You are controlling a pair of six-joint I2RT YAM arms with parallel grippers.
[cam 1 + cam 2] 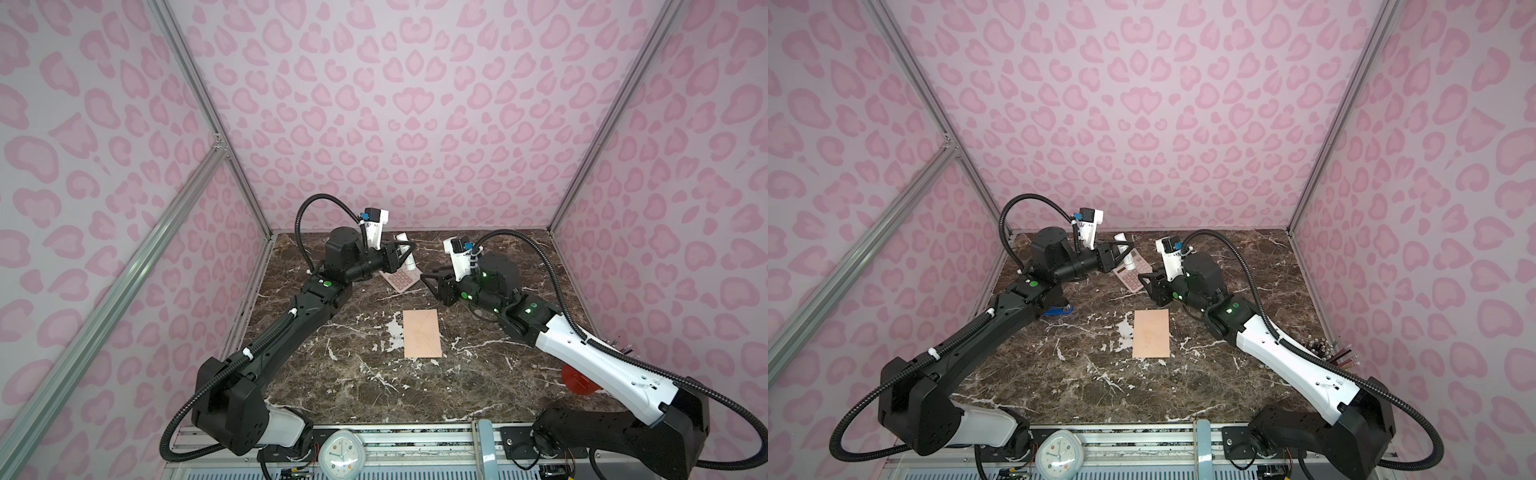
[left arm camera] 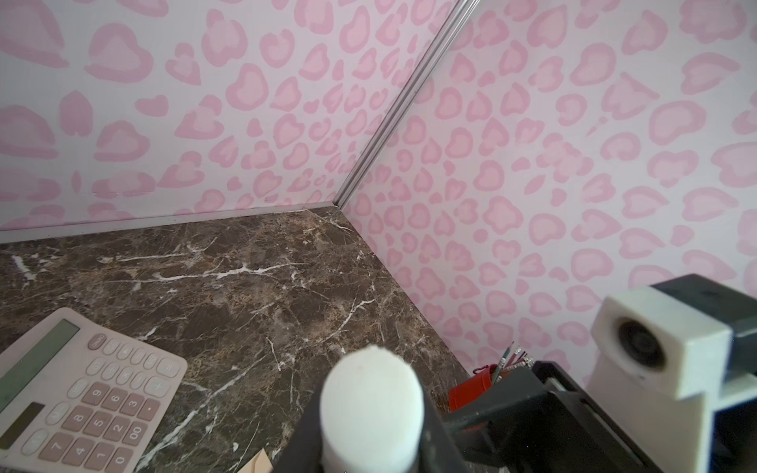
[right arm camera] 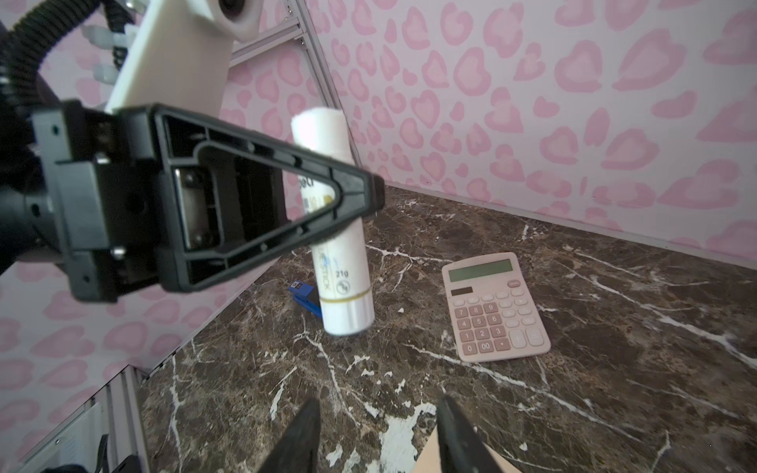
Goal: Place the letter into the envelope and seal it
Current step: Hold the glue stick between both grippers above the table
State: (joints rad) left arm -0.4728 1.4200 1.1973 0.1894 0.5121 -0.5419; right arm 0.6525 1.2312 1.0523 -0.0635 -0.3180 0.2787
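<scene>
Saw the envelope (image 1: 422, 333) flat at the middle of the table (image 1: 353, 386), the left gripper (image 1: 409, 251) clamped on 1 glue stick (image 3: 346, 286) near the calculator (image 3: 493, 307) by the far edge, the right gripper (image 3: 379, 403) spread and empty.

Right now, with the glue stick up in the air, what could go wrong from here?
1. The left pincer holds the glue stick tilted above the table, near the calculator; a slip could drop it there.
2. The envelope lies flat and unpinned, the right pincer open and empty; glue strokes might drag it.
3. No letter shows in any view, so an empty envelope may get sealed.
</scene>
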